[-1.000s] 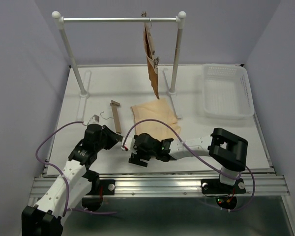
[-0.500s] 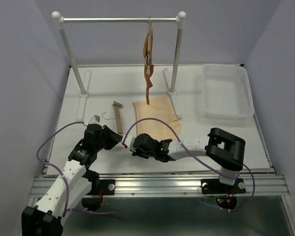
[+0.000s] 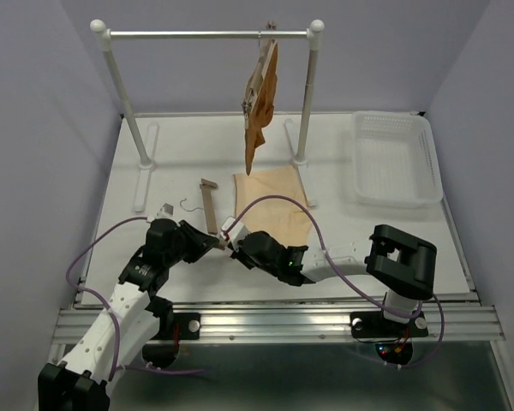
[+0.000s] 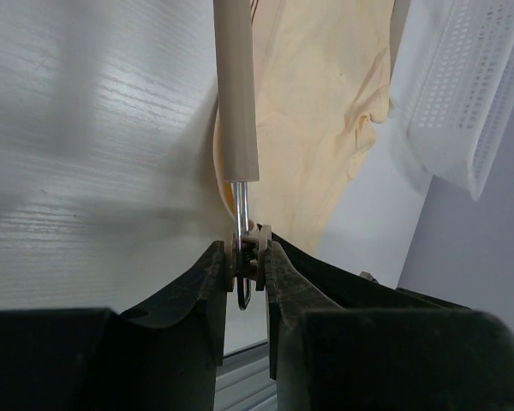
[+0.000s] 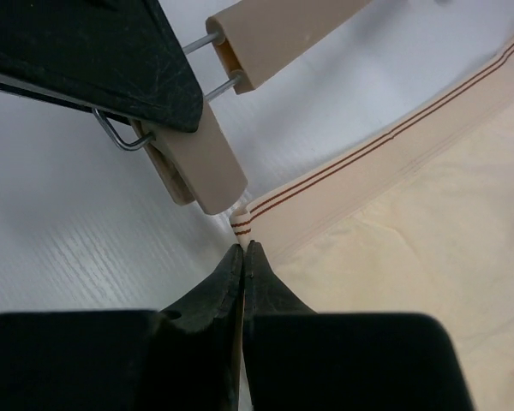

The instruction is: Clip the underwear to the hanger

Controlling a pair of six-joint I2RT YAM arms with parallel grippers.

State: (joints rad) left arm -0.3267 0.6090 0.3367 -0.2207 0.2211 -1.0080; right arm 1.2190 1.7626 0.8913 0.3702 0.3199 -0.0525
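The hanger [image 3: 210, 204], a light wooden bar with a wire hook, is held up over the table left of the pale beige underwear [image 3: 274, 201]. My left gripper [image 3: 212, 242] is shut on the clip at the bar's near end; in the left wrist view the clip [image 4: 248, 254] sits squeezed between the fingers, below the bar [image 4: 236, 86]. My right gripper [image 5: 243, 250] is shut on the striped waistband corner of the underwear [image 5: 411, 214], right beside that clip [image 5: 193, 163]. In the top view the right gripper [image 3: 233, 241] almost touches the left one.
A rust-brown garment [image 3: 259, 103] on a second hanger dangles from the white rack's rail [image 3: 197, 35] at the back. A white plastic basket [image 3: 394, 158] stands at the back right. The rack's posts [image 3: 306, 94] rise behind the underwear.
My right gripper has shut on the underwear's corner beside the hanger's clip. The left gripper has shifted slightly right with the hanger. The brown garment is swinging on the rail.
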